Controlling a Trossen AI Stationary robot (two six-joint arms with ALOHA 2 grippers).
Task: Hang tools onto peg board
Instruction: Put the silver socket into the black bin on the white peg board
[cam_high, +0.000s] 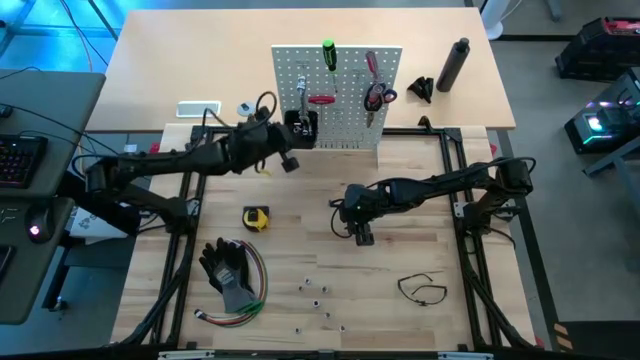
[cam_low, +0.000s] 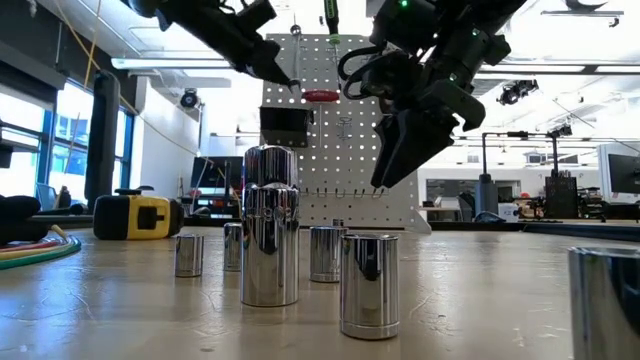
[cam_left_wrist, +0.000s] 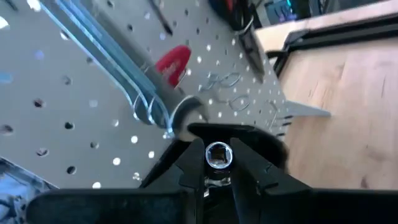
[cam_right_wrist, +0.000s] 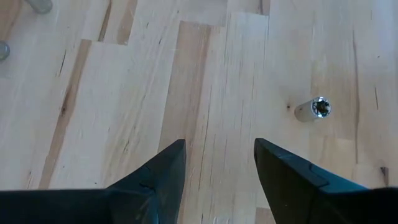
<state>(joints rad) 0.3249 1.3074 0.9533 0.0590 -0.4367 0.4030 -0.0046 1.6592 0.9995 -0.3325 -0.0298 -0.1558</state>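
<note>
Left gripper (cam_left_wrist: 217, 171) was raised and extended forward, fingers pinched on something small. Right gripper (cam_right_wrist: 217, 163) hovered mid-table, pointing down, fingers apart.

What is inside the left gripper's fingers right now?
The left gripper, up at the peg board, is shut on a small silver socket, open end facing the camera. Its lower body is covered by the fingers.
</note>
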